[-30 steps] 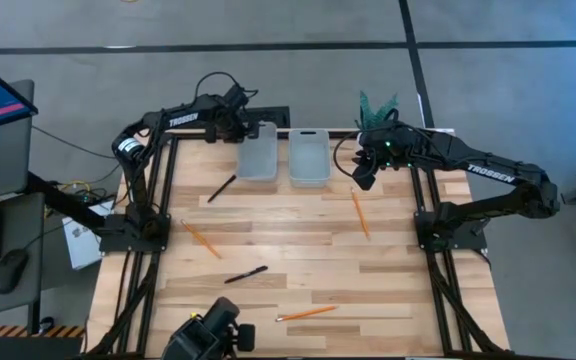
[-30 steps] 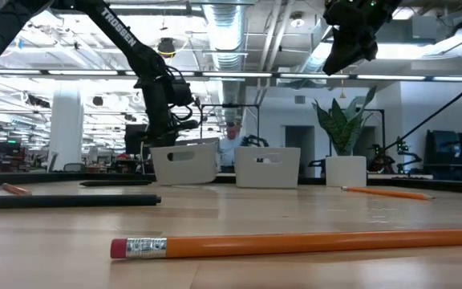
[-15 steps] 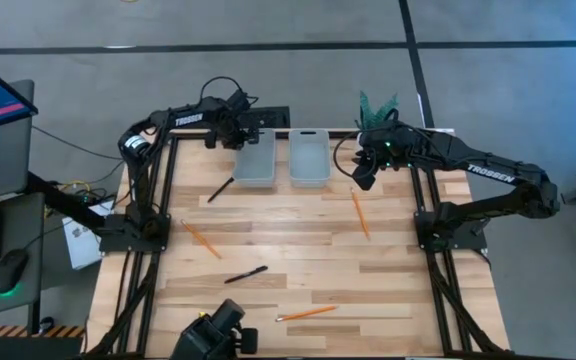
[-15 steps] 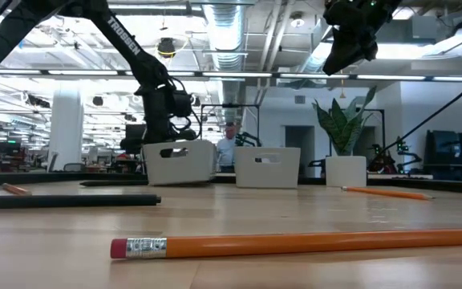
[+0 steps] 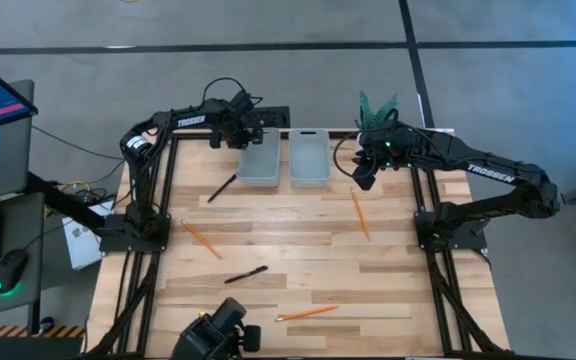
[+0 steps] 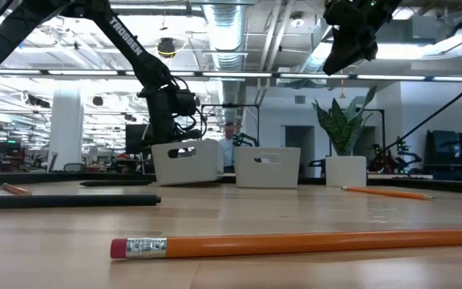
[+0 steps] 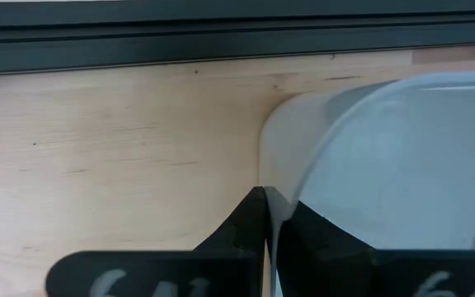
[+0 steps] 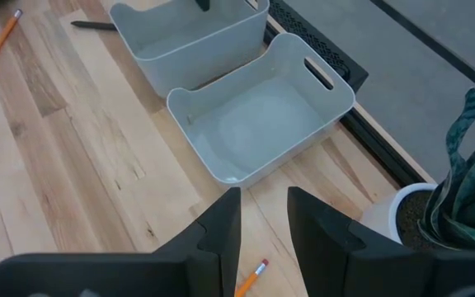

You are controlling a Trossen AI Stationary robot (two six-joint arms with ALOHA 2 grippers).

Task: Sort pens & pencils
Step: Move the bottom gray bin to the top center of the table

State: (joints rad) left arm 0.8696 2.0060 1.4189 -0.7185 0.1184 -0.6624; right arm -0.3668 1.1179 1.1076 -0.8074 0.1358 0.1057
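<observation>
Two pale grey trays stand side by side at the table's far edge: the left tray (image 5: 259,157) and the right tray (image 5: 309,156). My left gripper (image 5: 242,127) is shut on the left tray's far-left corner. My right gripper (image 5: 365,172) hovers open above the table, right of the right tray (image 8: 262,107). Two black pens lie flat, one (image 5: 221,188) near the left tray and one (image 5: 245,274) toward the near edge; a third does not show. Three orange pencils lie on the wood: one (image 5: 359,212) under my right gripper, one (image 5: 201,239) at the left, one (image 5: 306,313) near the front. My left gripper holds the left tray by the rim of its wall (image 7: 271,216) at the far-left corner (image 7: 287,111). One finger is outside the wall and one inside. The fingers come from the table's far left, slanting down. The tray's bottom stays on the table (image 6: 184,163).
A potted plant (image 5: 376,108) stands at the far edge behind my right gripper. The black table frame (image 7: 221,37) runs just beyond the trays. A camera mount (image 5: 213,335) sits at the near edge. Bare wood lies between the scattered pens and pencils.
My left gripper, shut on the left tray's rim, has moved a little toward the table's near edge and then its right. The tray has slid and turned with it, and now lies straight beside the right tray. My right arm has kept still.
</observation>
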